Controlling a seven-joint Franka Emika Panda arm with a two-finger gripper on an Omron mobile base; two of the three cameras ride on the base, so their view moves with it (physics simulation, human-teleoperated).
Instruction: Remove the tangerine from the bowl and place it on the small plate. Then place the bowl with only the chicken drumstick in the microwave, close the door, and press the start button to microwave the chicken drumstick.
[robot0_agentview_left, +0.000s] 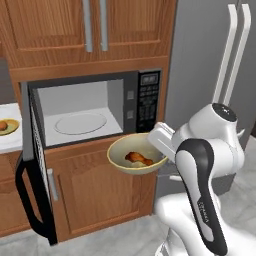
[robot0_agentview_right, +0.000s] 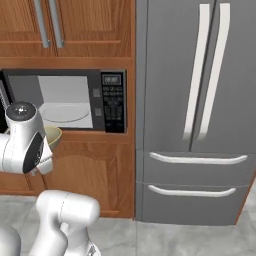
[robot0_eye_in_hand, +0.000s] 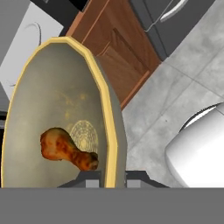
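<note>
My gripper (robot0_eye_in_hand: 113, 177) is shut on the yellowish rim of the olive-tan bowl (robot0_eye_in_hand: 52, 109), one finger inside it and one outside. The bowl (robot0_agentview_left: 131, 167) hangs level in the air just below and in front of the open microwave (robot0_agentview_left: 80, 107), at its right front corner. Lying in the bowl is the reddish-brown chicken drumstick (robot0_agentview_left: 138, 159), also seen up close (robot0_eye_in_hand: 68, 149). The black door (robot0_agentview_left: 37, 165) stands swung wide open to the left. On the counter at far left the small plate (robot0_agentview_left: 10, 131) carries the orange tangerine (robot0_agentview_left: 2, 125).
A glass turntable (robot0_agentview_left: 80, 122) lies in the microwave cavity, with the keypad panel (robot0_agentview_left: 149, 100) to its right. Wooden cabinets sit above and below (robot0_agentview_left: 100, 195). A grey fridge (robot0_agentview_right: 195, 100) stands to the right. My own white arm (robot0_agentview_left: 205, 165) is close behind the bowl.
</note>
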